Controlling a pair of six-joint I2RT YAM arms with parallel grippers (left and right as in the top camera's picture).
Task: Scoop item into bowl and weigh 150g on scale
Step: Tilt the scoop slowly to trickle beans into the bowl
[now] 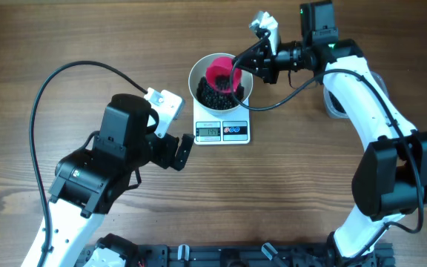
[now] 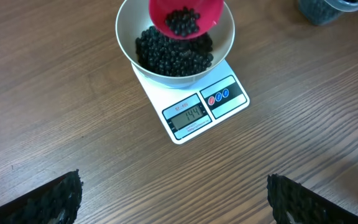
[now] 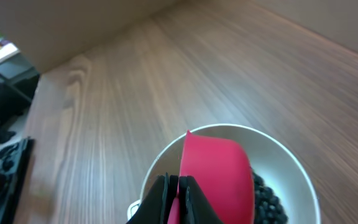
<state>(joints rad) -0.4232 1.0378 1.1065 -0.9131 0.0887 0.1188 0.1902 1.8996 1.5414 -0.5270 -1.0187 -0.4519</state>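
From overhead I saw the white bowl (image 1: 193, 81) sitting on the scale (image 1: 222, 132), near the middle of the bench (image 1: 65, 37). Black pellets (image 1: 210, 95) lay heaped inside it. The right pincer (image 1: 242, 65) was clamped on the handle of a pink scoop (image 1: 219, 74), which hung tipped over the bowl. The left pincer (image 1: 181, 147) sat just left of the scale, touching nothing.

Through the left wrist camera, that pincer's fingers (image 2: 48, 202) stood wide apart at the bottom corners, with bare bench between them. Ahead, the scale's display (image 2: 188, 115) read 144, as far as I could make out at that angle. The bowl on top held most of the pellets, and the scoop above it carried a few more. A clear tub (image 2: 328, 9) with dark contents showed at the top right edge.

On the right wrist camera, the fingers (image 3: 160, 199) were pressed together on the thin pink handle. The scoop's back filled the middle, the bowl's rim curved behind it, and pellets showed at the lower right.
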